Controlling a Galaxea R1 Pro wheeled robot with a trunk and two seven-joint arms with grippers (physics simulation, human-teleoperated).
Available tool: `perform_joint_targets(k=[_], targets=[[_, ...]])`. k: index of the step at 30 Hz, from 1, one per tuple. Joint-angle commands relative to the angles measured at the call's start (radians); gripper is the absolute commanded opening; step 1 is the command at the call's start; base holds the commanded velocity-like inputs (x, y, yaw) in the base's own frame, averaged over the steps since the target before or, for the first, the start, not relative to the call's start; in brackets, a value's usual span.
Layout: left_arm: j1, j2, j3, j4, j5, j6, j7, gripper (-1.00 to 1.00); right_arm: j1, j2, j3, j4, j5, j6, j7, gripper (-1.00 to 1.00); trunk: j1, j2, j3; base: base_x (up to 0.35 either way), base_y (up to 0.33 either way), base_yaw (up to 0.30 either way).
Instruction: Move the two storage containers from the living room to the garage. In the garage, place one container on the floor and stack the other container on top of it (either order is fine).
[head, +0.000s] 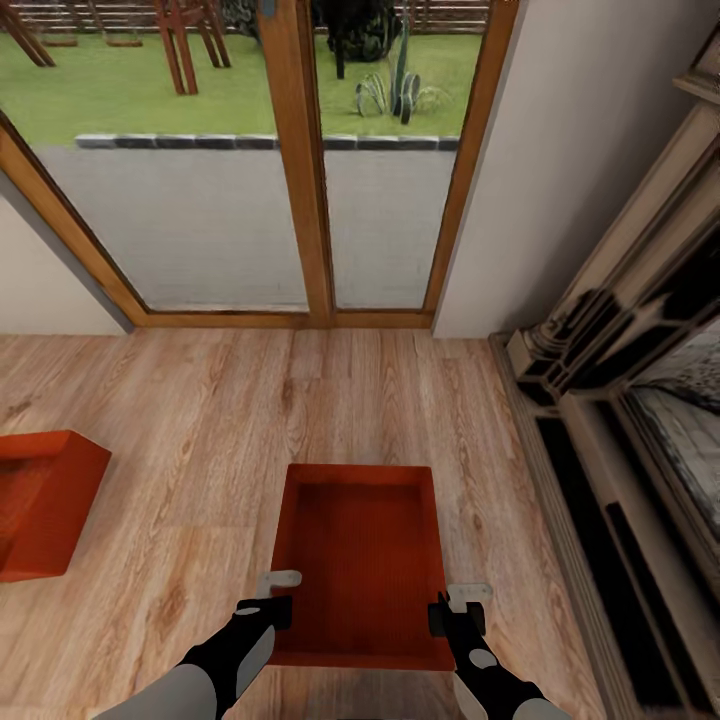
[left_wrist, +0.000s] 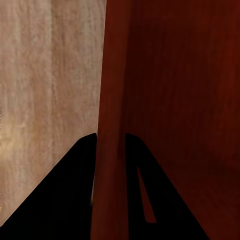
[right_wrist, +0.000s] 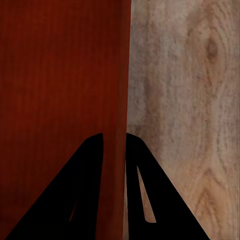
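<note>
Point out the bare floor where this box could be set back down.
Widest free patch: wood floor between the held container and the glass doors. A narrower strip lies between it and the second container. Tight at the fireplace side. Left claw and right claw pinch opposite walls.

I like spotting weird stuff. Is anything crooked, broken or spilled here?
Nothing stands out. Both grippers, left and right, pinch opposite side walls of the middle container; the other container sits flat on the wood floor.
</note>
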Motion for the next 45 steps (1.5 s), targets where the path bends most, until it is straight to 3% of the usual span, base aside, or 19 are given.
perform_joint_targets(k=[1, 45], targets=[[0.000, 0.000, -0.002, -0.001, 0.001, 0.007, 0.013, -1.00, -0.001, 0.001, -0.028, -0.001, 0.011, -0.004, -0.001, -1.00, -0.004, 0.007, 0.003, 0.000, 0.000, 0.000], [0.001, 0.001, -0.002, -0.003, 0.000, 0.007, 0.013, -1.00, -0.001, 0.001, -0.028, -0.001, 0.009, -0.004, -0.002, -1.00, -0.173, 0.315, 0.141, 0.000, 0.000, 0.000]])
